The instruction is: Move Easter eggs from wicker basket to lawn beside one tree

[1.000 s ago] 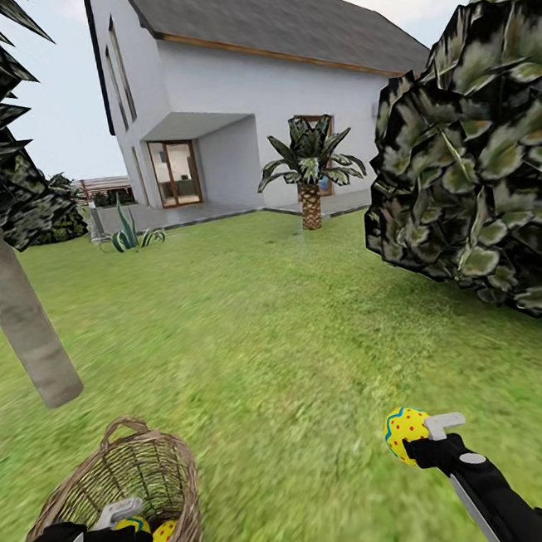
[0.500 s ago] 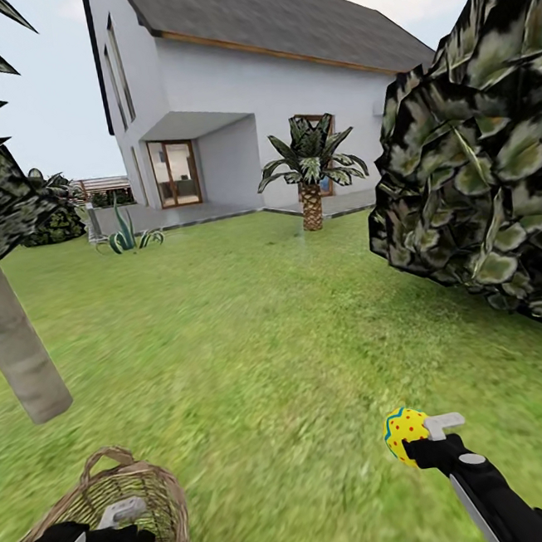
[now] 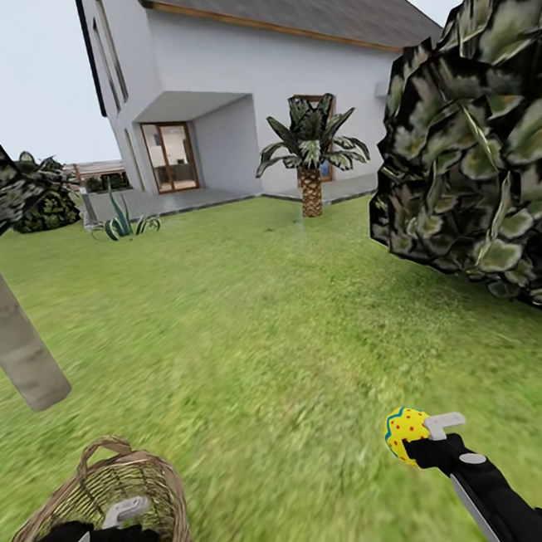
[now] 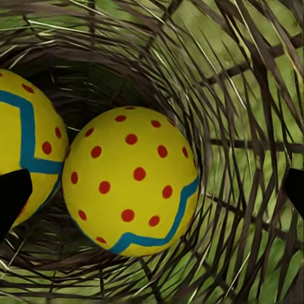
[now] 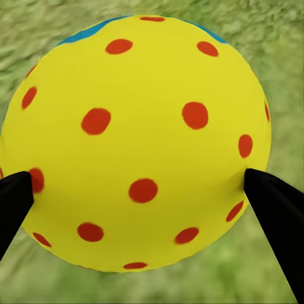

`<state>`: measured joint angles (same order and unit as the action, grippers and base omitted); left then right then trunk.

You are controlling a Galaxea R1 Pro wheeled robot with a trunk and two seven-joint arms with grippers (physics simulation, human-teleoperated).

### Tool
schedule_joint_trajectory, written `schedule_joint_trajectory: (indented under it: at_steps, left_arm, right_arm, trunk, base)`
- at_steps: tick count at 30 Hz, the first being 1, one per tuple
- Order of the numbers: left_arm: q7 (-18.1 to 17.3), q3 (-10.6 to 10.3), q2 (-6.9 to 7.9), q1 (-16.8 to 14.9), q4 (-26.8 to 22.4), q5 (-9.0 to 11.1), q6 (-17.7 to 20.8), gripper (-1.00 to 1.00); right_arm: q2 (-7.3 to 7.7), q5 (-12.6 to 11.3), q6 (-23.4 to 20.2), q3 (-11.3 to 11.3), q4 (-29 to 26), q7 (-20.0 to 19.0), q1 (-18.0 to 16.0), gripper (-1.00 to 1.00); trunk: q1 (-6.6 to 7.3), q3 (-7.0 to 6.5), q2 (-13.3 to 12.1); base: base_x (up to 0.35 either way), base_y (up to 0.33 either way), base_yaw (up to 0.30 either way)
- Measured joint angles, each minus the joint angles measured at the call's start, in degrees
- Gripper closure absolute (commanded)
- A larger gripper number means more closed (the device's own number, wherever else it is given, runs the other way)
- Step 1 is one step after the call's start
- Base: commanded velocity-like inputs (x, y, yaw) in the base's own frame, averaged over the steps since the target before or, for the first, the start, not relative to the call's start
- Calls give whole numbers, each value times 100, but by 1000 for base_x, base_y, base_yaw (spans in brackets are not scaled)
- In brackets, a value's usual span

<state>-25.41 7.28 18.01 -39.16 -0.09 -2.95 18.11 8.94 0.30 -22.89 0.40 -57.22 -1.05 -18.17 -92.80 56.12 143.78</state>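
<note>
The brown wicker basket (image 3: 157, 493) stands on the lawn (image 3: 261, 339) at the lower left of the head view. My left gripper (image 3: 124, 527) reaches down into it and is open. In the left wrist view its dark fingertips (image 4: 12, 197) stand wide apart around two yellow Easter eggs (image 4: 130, 180) on the woven bottom. My right gripper (image 3: 421, 441) is shut on a third red-dotted Easter egg (image 3: 404, 432), held above the grass. That egg (image 5: 136, 139) sits pinched between both fingers (image 5: 278, 218). A pale grey-beige tree trunk (image 3: 14, 348) rises just beyond the basket.
A big dark leafy clump (image 3: 476, 158) hangs at the right. Further off are a short palm (image 3: 310, 162), a spiky plant (image 3: 122, 224), the grey patio and the white house (image 3: 268, 79). Open grass lies between the basket and the palm.
The whole picture has shifted, so the camera moved; the basket and trunk now sit slightly further left in it. Both grippers keep their pose, the right still holding its egg.
</note>
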Motion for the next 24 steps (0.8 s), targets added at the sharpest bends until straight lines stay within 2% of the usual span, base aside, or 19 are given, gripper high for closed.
schedule_joint_trajectory:
  at_steps: [5, 24]
  left_arm:
    - [0, 0, -43, 0, 1, 0, 0, -100]
    - [0, 5, -37, 0, -4, 8, -10, -100]
  right_arm:
    - [0, 0, 0, 5, 0, 0, 0, 100]
    - [-9, 0, 0, 8, 9, 0, 0, 100]
  trunk:
    - [-13, 111, 7]
    - [-62, 532, 32]
  base:
    - [0, 0, 0]
    - [0, 0, 0]
